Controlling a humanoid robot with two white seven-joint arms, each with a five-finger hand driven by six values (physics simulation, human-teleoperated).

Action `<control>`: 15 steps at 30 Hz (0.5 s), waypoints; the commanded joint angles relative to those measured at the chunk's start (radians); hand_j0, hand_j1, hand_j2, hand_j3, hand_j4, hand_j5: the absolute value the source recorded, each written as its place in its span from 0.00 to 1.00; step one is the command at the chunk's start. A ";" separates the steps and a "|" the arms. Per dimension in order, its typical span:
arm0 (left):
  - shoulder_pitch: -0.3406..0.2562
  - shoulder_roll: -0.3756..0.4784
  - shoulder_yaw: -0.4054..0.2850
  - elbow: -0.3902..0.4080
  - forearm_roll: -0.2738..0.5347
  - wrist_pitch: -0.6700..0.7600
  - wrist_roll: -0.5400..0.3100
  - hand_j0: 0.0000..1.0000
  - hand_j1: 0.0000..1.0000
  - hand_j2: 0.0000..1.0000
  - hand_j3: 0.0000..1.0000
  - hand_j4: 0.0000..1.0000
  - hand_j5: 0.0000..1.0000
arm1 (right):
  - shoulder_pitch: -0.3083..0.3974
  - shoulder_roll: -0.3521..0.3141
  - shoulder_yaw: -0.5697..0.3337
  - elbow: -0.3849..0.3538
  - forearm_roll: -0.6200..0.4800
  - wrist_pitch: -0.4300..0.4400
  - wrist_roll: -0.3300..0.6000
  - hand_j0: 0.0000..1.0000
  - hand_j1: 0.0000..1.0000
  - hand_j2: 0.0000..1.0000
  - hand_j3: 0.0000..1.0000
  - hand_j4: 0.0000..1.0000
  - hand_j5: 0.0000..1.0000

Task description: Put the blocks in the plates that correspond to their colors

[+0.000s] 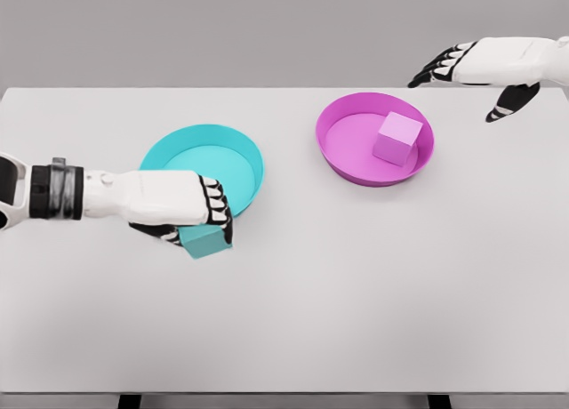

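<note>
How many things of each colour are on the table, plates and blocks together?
Cyan: 2, the cyan plate and the cyan block, which the left hand grips just in front of that plate.
Pink: 2, the pink plate and the pink block lying in it.
Total: 4

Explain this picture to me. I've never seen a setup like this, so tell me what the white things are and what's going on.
This is a simulator's render, seen from a camera on a humanoid robot's head, looking down at a white table. The white things are its two arms, each ending in a five-finger robot hand. The left robot hand comes in from the left and grips a teal block just in front of the teal plate. The right robot hand hovers at the upper right with fingers spread, holding nothing. A pink block already lies in the pink plate. The job is sorting blocks into plates by colour.
</note>
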 commanded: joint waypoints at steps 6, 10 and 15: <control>-0.003 -0.013 0.039 0.041 0.000 0.003 0.001 0.55 0.55 0.55 0.55 0.55 0.55 | 0.006 -0.005 -0.002 0.006 -0.005 0.003 0.000 1.00 1.00 1.00 1.00 1.00 1.00; -0.018 -0.062 0.056 0.130 -0.004 0.003 0.001 0.55 0.55 0.55 0.55 0.55 0.55 | 0.006 -0.008 -0.005 0.009 -0.005 0.003 0.000 1.00 1.00 1.00 1.00 1.00 1.00; -0.044 -0.128 0.056 0.255 -0.007 0.003 0.001 0.55 0.55 0.55 0.55 0.55 0.55 | 0.006 -0.008 -0.008 0.018 -0.006 0.003 0.000 1.00 1.00 1.00 1.00 1.00 1.00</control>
